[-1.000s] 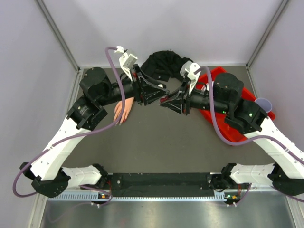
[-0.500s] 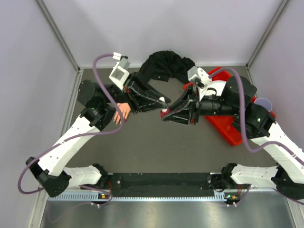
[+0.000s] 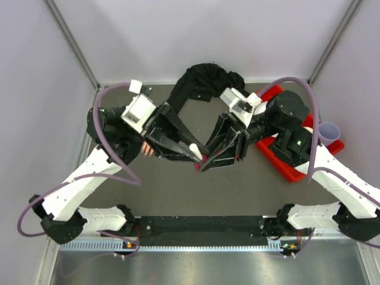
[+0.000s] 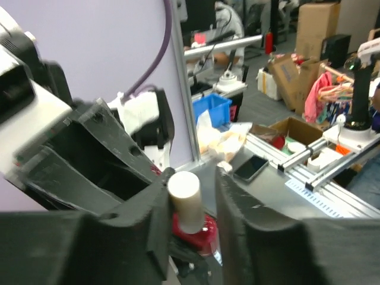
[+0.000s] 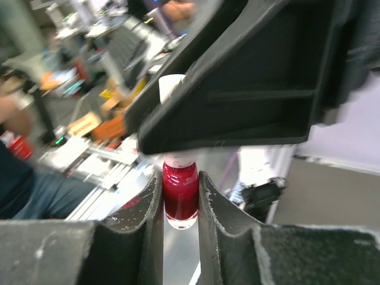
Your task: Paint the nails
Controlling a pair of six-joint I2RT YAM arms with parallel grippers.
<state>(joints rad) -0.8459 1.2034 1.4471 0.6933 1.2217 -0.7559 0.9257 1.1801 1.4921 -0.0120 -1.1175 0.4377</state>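
My right gripper [image 3: 202, 164] [image 5: 180, 202] is shut on the small red polish bottle [image 5: 180, 193] and holds it in the air above the table's middle. The bottle's white cap [image 4: 184, 196] stands between the fingers of my left gripper [image 3: 199, 155] [image 4: 190, 202]. The cap rests against one finger, with a gap to the other. The red bottle body [image 4: 193, 228] shows below the cap. The peach mannequin hand [image 3: 146, 148] lies at the left, mostly hidden under my left arm. Its nails cannot be made out. Its black sleeve [image 3: 205, 83] is bunched at the back.
A red tray [image 3: 285, 161] lies at the right under my right arm. A pale purple cup [image 3: 328, 129] stands by its far right edge. Grey walls close in the back and both sides.
Both grippers have risen and swung toward the near middle together, carrying the bottle. My left arm now covers more of the mannequin hand.
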